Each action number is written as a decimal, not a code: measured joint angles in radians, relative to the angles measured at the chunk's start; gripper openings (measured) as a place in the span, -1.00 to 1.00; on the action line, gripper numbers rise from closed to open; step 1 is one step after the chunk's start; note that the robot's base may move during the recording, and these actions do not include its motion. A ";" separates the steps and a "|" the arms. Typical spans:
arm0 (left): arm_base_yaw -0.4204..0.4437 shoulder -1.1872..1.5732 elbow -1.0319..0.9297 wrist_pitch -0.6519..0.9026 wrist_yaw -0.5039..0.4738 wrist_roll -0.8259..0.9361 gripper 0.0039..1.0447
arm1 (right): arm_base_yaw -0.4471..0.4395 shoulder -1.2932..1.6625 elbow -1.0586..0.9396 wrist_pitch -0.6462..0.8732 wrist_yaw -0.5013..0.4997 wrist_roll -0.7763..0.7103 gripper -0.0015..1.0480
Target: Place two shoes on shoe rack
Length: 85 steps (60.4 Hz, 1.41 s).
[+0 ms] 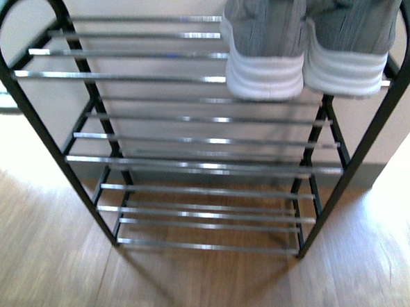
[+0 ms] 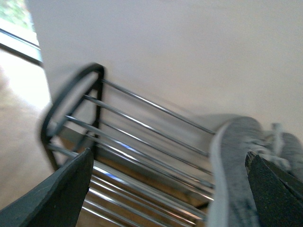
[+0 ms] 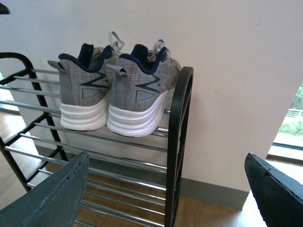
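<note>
We are looking at the shoe rack [image 1: 42,127] from the front, and both grey sneakers are sitting on its top tier at the right end, heels toward us. The left sneaker [image 1: 265,49] and the right sneaker [image 1: 348,47] are standing side by side and touching. The picture's top edge is cutting off their collars and laces, and the rack's right upright is standing just right of the right sneaker's outer edge. The right wrist view is showing the whole heels, the navy collars and the pale lace loops, while the toes are hiding behind the heels.

The left gripper [image 2: 168,156] is showing only its two dark fingers [image 2: 61,194] at the edges of a blurred left wrist view. They are standing wide apart and gripping nothing, and the sneaker beyond them is smeared and cut off. The right gripper [image 3: 166,155] is likewise spreading its fingers [image 3: 52,196] wide, empty, back from the rack. Neither arm is appearing in the front view.
</note>
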 joint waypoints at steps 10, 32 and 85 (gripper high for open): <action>0.032 -0.469 -0.330 -0.046 -0.187 0.227 0.83 | 0.000 0.000 0.000 0.000 0.000 0.000 0.82; 0.367 -1.056 -0.893 0.171 0.320 0.489 0.34 | 0.000 0.000 0.000 0.000 0.000 0.000 0.82; 0.566 -1.357 -1.076 0.095 0.583 0.526 -0.98 | 0.000 0.000 0.000 0.000 0.000 0.000 0.82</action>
